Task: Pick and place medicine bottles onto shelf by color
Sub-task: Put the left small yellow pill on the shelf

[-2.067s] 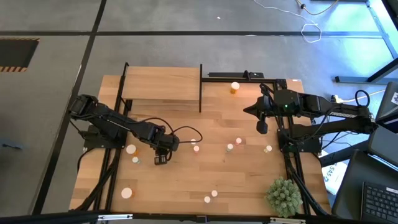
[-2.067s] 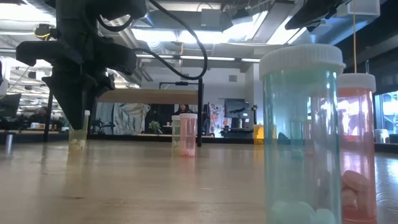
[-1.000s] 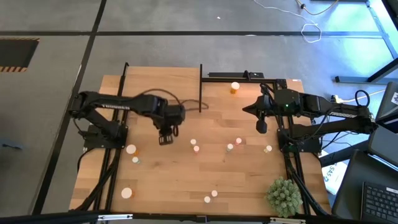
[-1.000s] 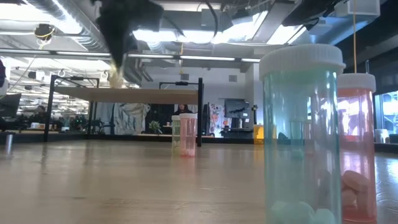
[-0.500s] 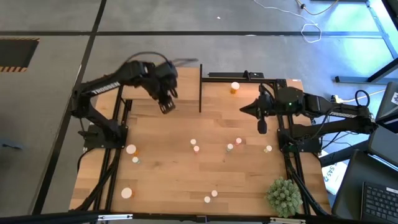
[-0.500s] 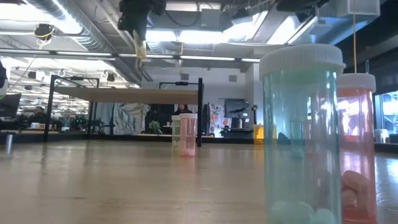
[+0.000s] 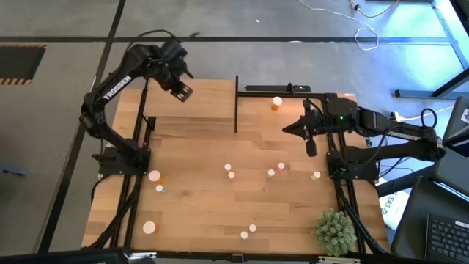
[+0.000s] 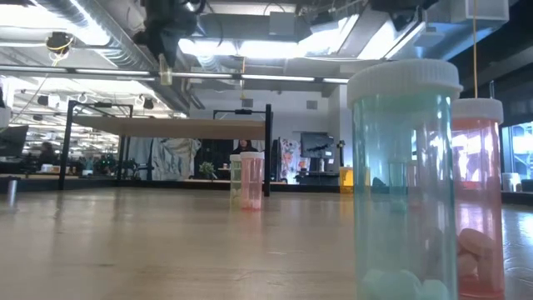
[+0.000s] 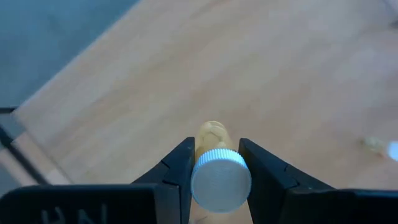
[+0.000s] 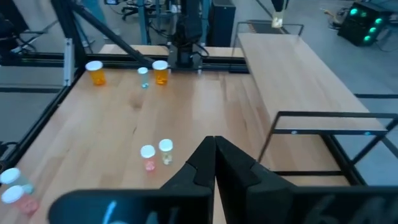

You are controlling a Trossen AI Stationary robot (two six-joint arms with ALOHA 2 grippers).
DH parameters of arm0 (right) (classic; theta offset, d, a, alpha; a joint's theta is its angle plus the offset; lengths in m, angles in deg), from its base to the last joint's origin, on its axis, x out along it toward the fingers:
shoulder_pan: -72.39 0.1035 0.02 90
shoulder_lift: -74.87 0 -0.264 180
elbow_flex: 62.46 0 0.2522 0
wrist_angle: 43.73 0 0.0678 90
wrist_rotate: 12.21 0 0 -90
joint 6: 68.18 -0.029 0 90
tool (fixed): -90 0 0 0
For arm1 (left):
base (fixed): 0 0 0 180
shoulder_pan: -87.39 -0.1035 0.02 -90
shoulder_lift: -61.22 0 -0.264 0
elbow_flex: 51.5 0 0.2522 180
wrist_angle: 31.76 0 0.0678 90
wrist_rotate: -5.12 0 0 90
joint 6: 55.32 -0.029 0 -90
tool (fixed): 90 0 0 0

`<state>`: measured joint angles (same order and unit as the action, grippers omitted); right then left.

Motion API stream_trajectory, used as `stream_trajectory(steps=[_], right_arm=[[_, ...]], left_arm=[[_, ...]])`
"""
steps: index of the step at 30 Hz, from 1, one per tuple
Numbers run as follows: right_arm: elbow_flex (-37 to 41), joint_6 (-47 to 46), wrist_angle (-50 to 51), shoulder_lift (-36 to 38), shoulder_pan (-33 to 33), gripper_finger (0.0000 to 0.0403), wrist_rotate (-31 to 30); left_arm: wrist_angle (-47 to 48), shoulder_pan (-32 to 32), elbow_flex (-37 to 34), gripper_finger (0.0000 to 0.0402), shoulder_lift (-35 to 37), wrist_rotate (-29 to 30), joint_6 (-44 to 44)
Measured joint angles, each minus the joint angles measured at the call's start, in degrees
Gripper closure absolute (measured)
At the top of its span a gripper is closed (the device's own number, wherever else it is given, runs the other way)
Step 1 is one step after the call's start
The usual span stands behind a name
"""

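Overhead, the left pincer (image 7: 182,91) clamps a yellowish medicine bottle (image 9: 219,173) by its white cap above the shelf (image 7: 207,97). The right pincer (image 10: 214,144), fingers pressed together, holds nothing. Eleven bottles stand on the desk (image 7: 205,213).

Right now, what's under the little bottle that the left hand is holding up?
Under the bottle, gripped by the left hand, lies the bare wooden shelf. Nothing else shows there; the bottle and fingers hide the spot directly below.

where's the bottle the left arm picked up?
Held in the left gripper, the yellowish bottle hangs above the shelf at the table's far left in the high view.
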<state>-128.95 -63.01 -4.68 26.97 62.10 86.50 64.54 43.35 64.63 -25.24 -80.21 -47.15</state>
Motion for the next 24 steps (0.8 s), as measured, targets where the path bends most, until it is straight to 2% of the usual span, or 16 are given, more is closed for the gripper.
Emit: stream_trajectory(steps=[5,8,12,17,24], right_arm=[[0.0,0.1,-1.6,0.0,-1.6,0.039,0.0],[0.0,0.1,-1.6,0.0,-2.1,0.039,0.0],[0.0,0.3,-1.6,0.0,-2.3,0.039,0.0],[0.0,0.4,-1.6,0.0,-2.3,0.039,0.0],[0.0,-0.1,-1.5,0.0,-2.3,0.039,0.0]], left_arm=[[0.0,-6.7,0.0,0.03,-0.7,3.8,0.1],[0.0,-9.5,0.0,0.03,-1.9,3.8,0.3],[-0.1,-11.9,0.0,0.03,-4.1,4.5,0.8],[-0.3,-14.3,0.0,0.03,-7.2,8.3,2.5],[-1.1,-16.7,0.0,0.0301,-10.1,8.3,4.3]])
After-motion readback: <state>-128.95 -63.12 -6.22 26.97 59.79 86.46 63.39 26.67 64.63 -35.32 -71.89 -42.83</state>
